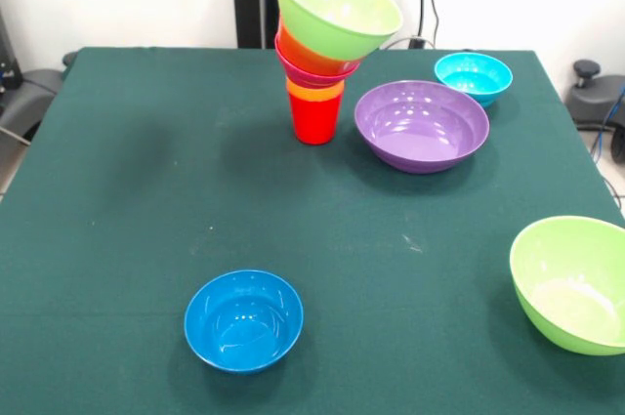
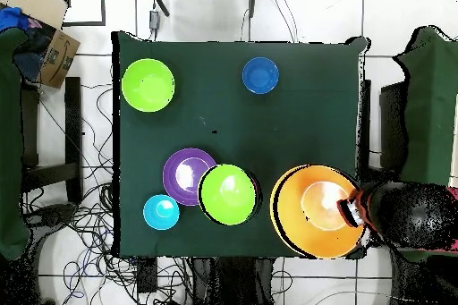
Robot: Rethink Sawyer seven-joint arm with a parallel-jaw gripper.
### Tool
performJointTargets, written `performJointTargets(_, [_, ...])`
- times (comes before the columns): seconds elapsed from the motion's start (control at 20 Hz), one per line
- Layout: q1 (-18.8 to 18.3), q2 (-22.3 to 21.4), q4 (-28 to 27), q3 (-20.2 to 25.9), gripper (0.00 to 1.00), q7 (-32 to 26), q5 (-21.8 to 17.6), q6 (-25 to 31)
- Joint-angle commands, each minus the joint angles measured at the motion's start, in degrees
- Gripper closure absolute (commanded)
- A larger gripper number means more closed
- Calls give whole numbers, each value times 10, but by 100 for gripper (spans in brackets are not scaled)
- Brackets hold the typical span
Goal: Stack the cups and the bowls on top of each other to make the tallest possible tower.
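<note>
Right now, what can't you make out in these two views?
- Gripper: front view, out of frame above the large yellow-orange bowl.
- That bowl: front view, cut off by the top edge.
- Tower: overhead, the top lime green bowl covers everything beneath.

Glossy plastic on matt cloth.
You see shiny, smooth bowls, such as the purple bowl (image 1: 421,125), on a dull green tablecloth (image 1: 127,190).

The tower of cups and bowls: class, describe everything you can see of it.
The tower stands on the green table, beside the purple bowl without visibly touching it. Its base is an upright red cup with an orange cup nested inside. Above sit a pink bowl, an orange bowl and a glossy lime green bowl, tilted, leaning sideways.
</note>
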Motion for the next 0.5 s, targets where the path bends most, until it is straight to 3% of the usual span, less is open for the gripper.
performJointTargets(0.05, [38, -21, 64, 23, 100, -88, 24, 45])
performJointTargets(0.5, [28, -59, 110, 26, 100, -83, 52, 11])
